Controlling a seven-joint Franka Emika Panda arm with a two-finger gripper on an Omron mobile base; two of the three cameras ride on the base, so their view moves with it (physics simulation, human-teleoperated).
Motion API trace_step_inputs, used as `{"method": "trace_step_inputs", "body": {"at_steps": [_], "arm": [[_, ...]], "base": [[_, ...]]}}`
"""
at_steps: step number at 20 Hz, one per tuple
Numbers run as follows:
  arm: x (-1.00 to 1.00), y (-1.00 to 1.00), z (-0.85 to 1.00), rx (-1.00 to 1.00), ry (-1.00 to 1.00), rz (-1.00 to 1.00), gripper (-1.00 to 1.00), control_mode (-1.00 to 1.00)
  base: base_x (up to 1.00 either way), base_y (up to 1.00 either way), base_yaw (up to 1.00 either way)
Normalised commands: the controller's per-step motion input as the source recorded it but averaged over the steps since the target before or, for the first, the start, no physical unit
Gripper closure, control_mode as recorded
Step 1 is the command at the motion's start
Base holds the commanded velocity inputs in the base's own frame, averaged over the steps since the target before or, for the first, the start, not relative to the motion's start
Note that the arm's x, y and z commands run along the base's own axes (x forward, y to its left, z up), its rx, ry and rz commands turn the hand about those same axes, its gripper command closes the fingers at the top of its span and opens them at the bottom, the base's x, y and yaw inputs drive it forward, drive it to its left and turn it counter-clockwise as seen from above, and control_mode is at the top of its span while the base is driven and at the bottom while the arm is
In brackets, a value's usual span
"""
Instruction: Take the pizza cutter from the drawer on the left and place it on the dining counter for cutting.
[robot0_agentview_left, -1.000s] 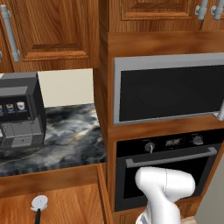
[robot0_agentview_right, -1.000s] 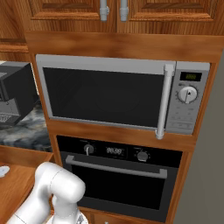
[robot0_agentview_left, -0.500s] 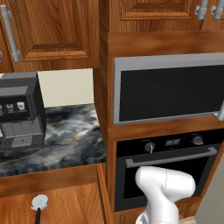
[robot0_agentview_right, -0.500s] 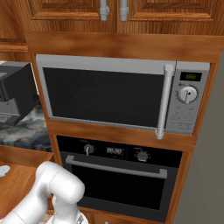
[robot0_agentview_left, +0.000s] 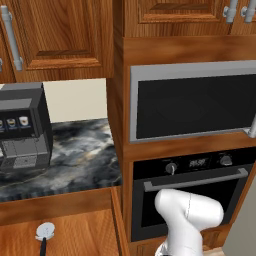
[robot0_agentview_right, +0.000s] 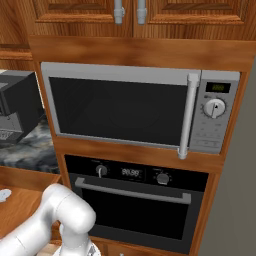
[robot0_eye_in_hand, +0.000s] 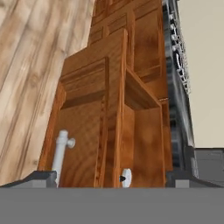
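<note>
The drawer (robot0_agentview_left: 80, 232) stands pulled open at the lower left, below the marbled counter with the coffee machine. In it lies the pizza cutter (robot0_agentview_left: 45, 231), its round wheel up and its dark handle running off the bottom edge. The hand view looks along the open drawer (robot0_eye_in_hand: 144, 131), past its silver bar handle (robot0_eye_in_hand: 61, 151), to the cutter's wheel (robot0_eye_in_hand: 126, 178) at the bottom. My gripper (robot0_eye_in_hand: 114, 183) is open with nothing between its fingers, the fingertips (robot0_eye_in_hand: 41, 177) spread wide on either side of the drawer. The dining counter is out of view.
A black coffee machine (robot0_agentview_left: 22, 127) stands on the marbled counter (robot0_agentview_left: 80, 155). To the right are a built-in microwave (robot0_agentview_right: 130, 107) and an oven (robot0_agentview_right: 137, 205) in a wooden column. My white arm (robot0_agentview_left: 187, 215) hangs in front of the oven. Wooden floor (robot0_eye_in_hand: 30, 52) lies beside the cabinets.
</note>
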Motion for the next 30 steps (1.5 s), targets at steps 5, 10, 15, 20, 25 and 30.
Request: {"method": "trace_step_inputs", "body": {"at_steps": [5, 10, 15, 20, 25, 30], "arm": [[-0.04, -0.13, 0.98, 0.11, 0.0, -0.06, -1.0, -1.0], [0.0, -0.3, 0.88, 0.12, 0.0, -0.08, -1.0, -1.0], [0.12, -0.44, 0.84, 0.16, 0.02, -0.11, -1.0, -1.0], [0.5, -0.52, 0.74, 0.2, 0.11, -0.12, -1.0, -1.0], [0.56, -0.6, 0.62, 0.22, 0.15, -0.12, -1.0, -1.0], [0.93, -0.57, 0.32, 0.22, 0.23, -0.13, -1.0, -1.0]], "base": [[0.0, 0.0, 0.0], [0.0, 0.0, 0.0], [0.0, 0.0, 0.0], [0.0, 0.0, 0.0], [0.0, 0.0, 0.0], [0.0, 0.0, 0.0]]}}
